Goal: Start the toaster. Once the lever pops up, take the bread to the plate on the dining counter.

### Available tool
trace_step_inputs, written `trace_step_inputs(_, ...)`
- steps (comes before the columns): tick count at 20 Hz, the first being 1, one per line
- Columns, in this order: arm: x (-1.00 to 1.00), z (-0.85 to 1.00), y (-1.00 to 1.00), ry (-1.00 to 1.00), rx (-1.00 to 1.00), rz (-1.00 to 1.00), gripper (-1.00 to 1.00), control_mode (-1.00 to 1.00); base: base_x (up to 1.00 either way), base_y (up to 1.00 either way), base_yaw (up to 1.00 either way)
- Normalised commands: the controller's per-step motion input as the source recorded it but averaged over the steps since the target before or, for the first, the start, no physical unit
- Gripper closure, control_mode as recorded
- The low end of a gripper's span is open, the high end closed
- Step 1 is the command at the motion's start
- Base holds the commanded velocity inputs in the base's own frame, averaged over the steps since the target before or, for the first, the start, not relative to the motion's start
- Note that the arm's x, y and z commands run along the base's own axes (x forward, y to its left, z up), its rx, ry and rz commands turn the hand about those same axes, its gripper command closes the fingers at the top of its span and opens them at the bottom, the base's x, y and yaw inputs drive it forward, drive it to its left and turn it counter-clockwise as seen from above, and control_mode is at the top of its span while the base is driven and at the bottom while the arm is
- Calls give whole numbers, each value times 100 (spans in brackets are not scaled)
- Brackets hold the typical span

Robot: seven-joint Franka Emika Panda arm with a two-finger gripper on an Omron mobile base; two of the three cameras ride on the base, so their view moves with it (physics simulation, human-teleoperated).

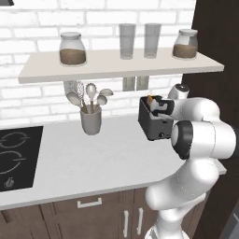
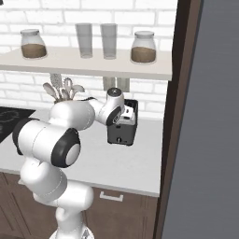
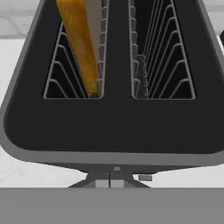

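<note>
One slice of bread (image 3: 81,43) stands in a slot of the toaster (image 3: 113,127) on the counter (image 1: 93,158), and the fingers (image 3: 110,181), clenched empty, hover above its front edge (probably to press the lever).

Toaster (image 3: 109,127) looks like matt dark plastic w/ thin metal wire racks in the slots. Bread (image 3: 78,43) has a rough golden crust. Counter (image 1: 93,158) is smooth pale stone-ish, wall's white brick.
</note>
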Motion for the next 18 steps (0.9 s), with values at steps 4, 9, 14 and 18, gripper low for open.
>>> trace_step_inputs(4,0,-85,-18,0,-3,0,100,-100,0,0,0)
trace_step_inputs(9,0,-99,-1,0,-4,0,100,-100,0,0,0)
trace_step_inputs(14,-29,-100,-34,-7,0,7,100,-100,0,0,0)
trace_step_inputs(18,-29,-100,-19,-9,0,8,100,-100,0,0,0)
